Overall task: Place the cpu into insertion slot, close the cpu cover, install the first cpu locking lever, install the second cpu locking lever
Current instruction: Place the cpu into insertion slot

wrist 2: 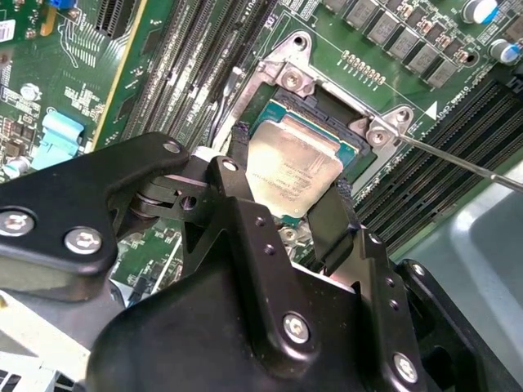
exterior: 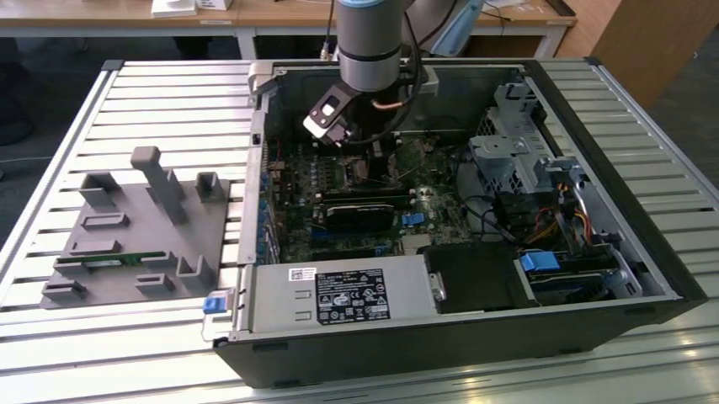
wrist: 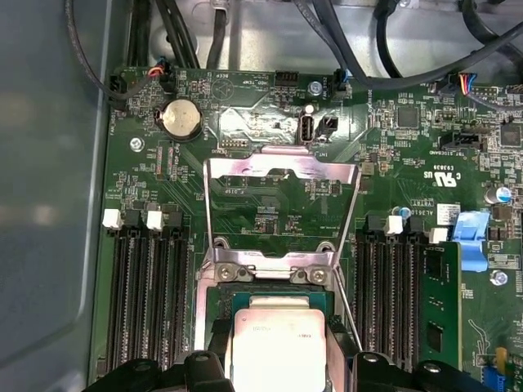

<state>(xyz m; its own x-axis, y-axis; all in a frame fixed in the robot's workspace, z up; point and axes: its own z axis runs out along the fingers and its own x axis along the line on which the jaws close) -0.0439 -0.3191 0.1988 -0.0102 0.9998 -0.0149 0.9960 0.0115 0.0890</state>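
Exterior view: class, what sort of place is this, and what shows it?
Probably a robotics lab test bench: a robot arm reaches into an open computer case lying on a slatted metal table, its gripper shut on the cpu, with wooden desks behind.

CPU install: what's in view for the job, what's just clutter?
Job: cpu, held by the pincer at the insertion slot; cpu cover, flipped open; locking lever.
Lying about: power supply box, graphics card, memory slots, coin battery, grey fixture block.
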